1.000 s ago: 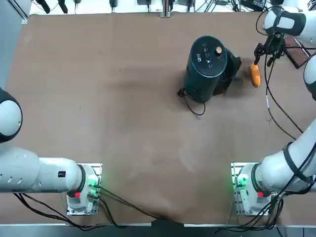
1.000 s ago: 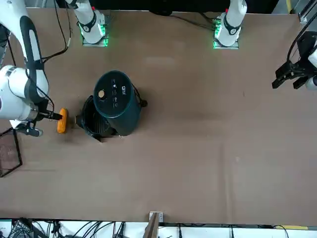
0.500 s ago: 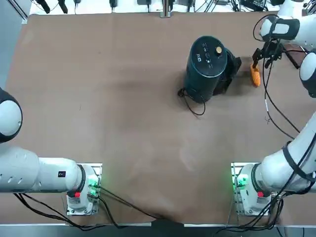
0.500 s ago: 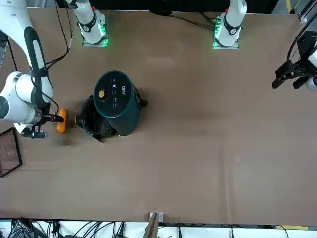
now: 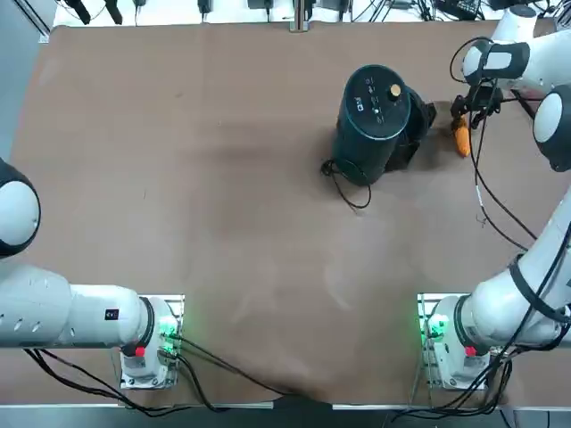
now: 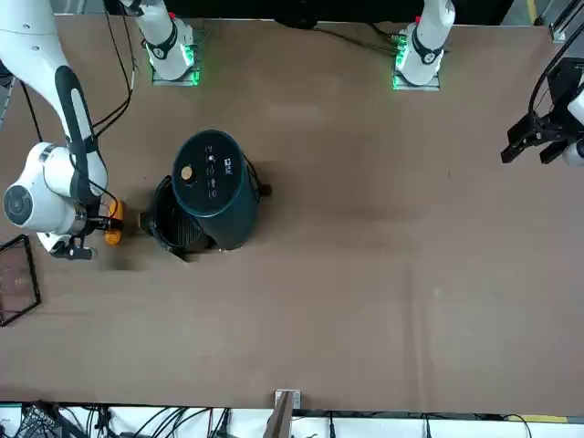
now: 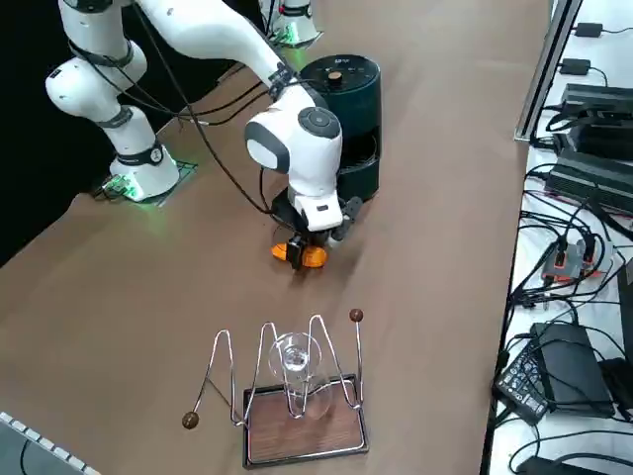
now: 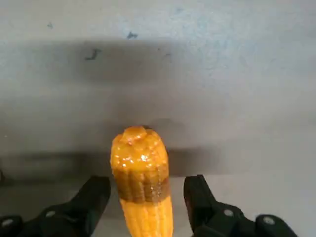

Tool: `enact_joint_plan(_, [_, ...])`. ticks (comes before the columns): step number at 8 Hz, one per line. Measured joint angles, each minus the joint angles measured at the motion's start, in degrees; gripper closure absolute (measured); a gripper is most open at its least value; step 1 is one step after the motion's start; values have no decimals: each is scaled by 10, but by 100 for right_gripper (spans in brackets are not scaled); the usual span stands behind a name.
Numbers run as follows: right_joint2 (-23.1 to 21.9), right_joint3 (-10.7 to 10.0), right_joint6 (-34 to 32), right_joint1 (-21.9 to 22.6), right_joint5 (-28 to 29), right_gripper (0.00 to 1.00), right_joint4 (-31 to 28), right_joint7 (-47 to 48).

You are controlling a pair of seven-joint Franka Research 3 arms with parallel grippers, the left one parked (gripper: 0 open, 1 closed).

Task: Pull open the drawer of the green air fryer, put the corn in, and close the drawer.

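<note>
Between 2 black fingers (image 8: 94, 202), kernelled corn (image 8: 143, 185).

From overhead we see the corn (image 5: 462, 140) partly hidden by the claw (image 5: 475, 114), the right wrist view cuts the cob's near end off at its edge, and the markings on the green air fryer (image 5: 370, 125) are too small to read.

And here is the bumpy, glossy orange-yellow corn cob (image 8: 143, 185), lying between the two black fingers of the right gripper (image 8: 146, 192), gaps visible both sides, over a greyish, dark-flecked tabletop (image 8: 237, 89)!
</note>
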Motion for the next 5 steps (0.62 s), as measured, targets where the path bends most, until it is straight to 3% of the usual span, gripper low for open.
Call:
enact_joint_plan(1, [3, 1, 1, 0, 0, 15, 0, 0])
enact_joint_plan(2, [5, 1, 2, 0, 0, 26, 0, 0])
enact_joint_plan(3, [5, 1, 2, 0, 0, 44, 1, 0])
enact_joint_plan(5, [-3, 2, -5, 1, 0, 45, 8, -7])
